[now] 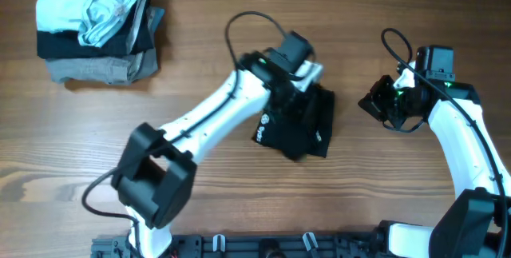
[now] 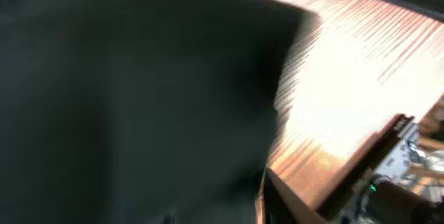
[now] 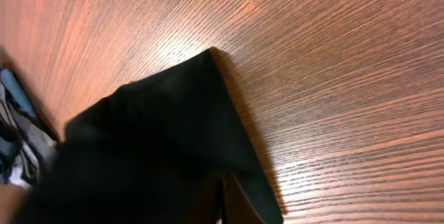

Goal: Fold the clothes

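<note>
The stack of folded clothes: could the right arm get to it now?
Probably not: the stack lies far from the right gripper, with the left arm and black garment between.

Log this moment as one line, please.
left gripper: over black garment | right gripper: beside it, apart | folded stack: far left

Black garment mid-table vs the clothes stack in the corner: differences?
The black garment is one all-black piece with a small white logo; the clothes stack layers light blue, black and grey pieces. The black garment lies mid-table under the left arm; the clothes stack sits alone at the far left corner. Both rest on the wooden table.
</note>
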Robot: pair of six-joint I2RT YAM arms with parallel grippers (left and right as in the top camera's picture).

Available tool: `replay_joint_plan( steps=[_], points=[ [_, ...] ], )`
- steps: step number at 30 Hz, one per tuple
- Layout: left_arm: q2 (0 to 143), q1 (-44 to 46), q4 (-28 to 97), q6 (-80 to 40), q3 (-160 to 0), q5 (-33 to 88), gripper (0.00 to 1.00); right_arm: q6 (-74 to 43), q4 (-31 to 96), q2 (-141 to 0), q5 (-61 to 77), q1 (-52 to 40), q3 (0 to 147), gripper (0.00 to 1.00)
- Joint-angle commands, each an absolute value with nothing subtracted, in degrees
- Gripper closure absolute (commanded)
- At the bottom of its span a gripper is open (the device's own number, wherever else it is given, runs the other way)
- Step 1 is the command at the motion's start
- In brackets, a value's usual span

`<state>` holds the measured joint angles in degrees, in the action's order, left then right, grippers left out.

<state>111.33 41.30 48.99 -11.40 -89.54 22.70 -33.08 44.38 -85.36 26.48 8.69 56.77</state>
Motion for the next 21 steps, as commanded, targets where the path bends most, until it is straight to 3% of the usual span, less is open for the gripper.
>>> replay_joint_plan(
  steps=[1, 2, 5, 6, 8, 10, 11, 12, 14, 17, 18, 20, 21],
  points=[
    [115.3, 44.9, 44.4, -14.0, -90.1, 17.6, 0.48, -31.6, 44.6, -85.2, 25.7, 8.9, 56.8, 0.96],
    [115.8, 45.3, 43.7, -14.0, -90.1, 17.2, 0.44, -31.5, 44.7, -85.2, 25.7, 8.9, 56.8, 0.96],
    [115.4, 44.8, 43.9, -14.2, -90.2, 16.9, 0.48, -29.3, 45.8, -85.2, 26.0, 8.9, 56.8, 0.94],
    [114.5, 43.7, 44.8, -15.3, -90.6, 16.9, 0.48, -26.0, 46.2, -85.2, 27.8, 8.9, 56.8, 0.89],
    [112.3, 41.4, 46.8, -17.0, -91.6, 17.1, 0.45, -17.7, 47.2, -85.2, 34.0, 8.6, 56.8, 0.73],
    [109.6, 38.7, 48.7, -17.0, -92.6, 17.1, 0.34, -14.9, 49.8, -85.2, 34.3, 7.5, 56.7, 0.43],
    [108.3, 37.3, 48.9, -17.0, -92.7, 17.1, 0.32, -14.9, 50.6, -85.2, 32.6, 6.8, 56.6, 0.36],
    [107.0, 35.9, 49.1, -17.0, -92.7, 17.1, 0.27, -15.0, 50.8, -85.2, 29.9, 5.6, 56.1, 0.22],
    [105.5, 33.2, 49.9, -17.0, -92.7, 17.1, 0.23, -15.2, 48.7, -85.2, 24.4, 2.9, 54.2, 0.1],
    [105.4, 30.7, 52.6, -17.0, -92.6, 17.1, 0.2, -15.2, 45.0, -85.4, 19.2, 0.7, 52.2, 0.1],
    [105.8, 30.1, 54.0, -16.7, -92.6, 17.1, 0.2, -15.2, 44.3, -85.4, 20.4, 0.0, 51.5, 0.17],
    [106.2, 29.7, 55.7, -16.7, -92.4, 17.1, 0.2, -15.0, 44.6, -85.4, 27.1, -0.9, 51.2, 0.21],
    [106.4, 29.8, 56.1, -16.4, -91.8, 17.1, 0.33, -15.3, 44.9, -85.4, 31.6, -1.2, 51.1, 0.34]
  ],
)
